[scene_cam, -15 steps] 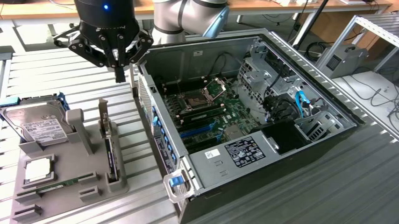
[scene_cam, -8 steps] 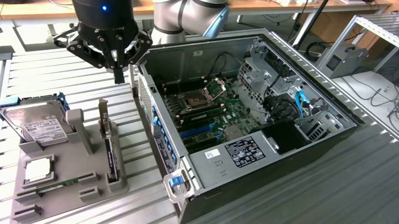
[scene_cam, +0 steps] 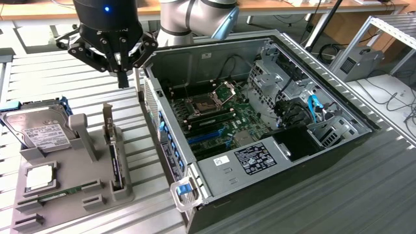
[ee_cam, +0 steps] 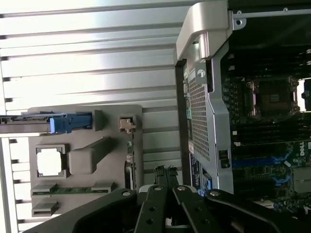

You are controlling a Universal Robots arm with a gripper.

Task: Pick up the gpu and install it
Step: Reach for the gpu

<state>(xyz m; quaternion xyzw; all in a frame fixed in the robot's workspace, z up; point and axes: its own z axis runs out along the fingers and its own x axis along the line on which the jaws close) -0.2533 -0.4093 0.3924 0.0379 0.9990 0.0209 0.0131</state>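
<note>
The gripper [scene_cam: 122,84] hangs above the slatted metal table [scene_cam: 52,83] with its two fingers pressed together and nothing held between them. The gpu [scene_cam: 116,156] stands on its long edge in a slot of the grey holder [scene_cam: 71,170], dark face outward and its silver end bracket rising at the end nearer the gripper. It is lower than the fingertips, well apart from them, and untouched. In the exterior view the jaws sit above the gap between the holder's far end and the open computer case [scene_cam: 188,63], closer to the case wall than to the card. That view also gives the card's full height, the white label of the hard drive [scene_cam: 42,134] on the exterior view's left of the holder, the motherboard [scene_cam: 240,117] lying inside the case, and the arm [scene_cam: 195,14] behind. The wrist view looks straight down past the closed gripper [ee_cam: 165,170]. There the gpu [ee_cam: 129,160] is a thin line seen edge-on, with its fingertips lying between that line and the case's perforated rear panel [ee_cam: 197,116]. It also shows the holder [ee_cam: 87,160] from above, with the hard drive [ee_cam: 29,125] on edge, and the processor socket [ee_cam: 272,94] in the case
</note>
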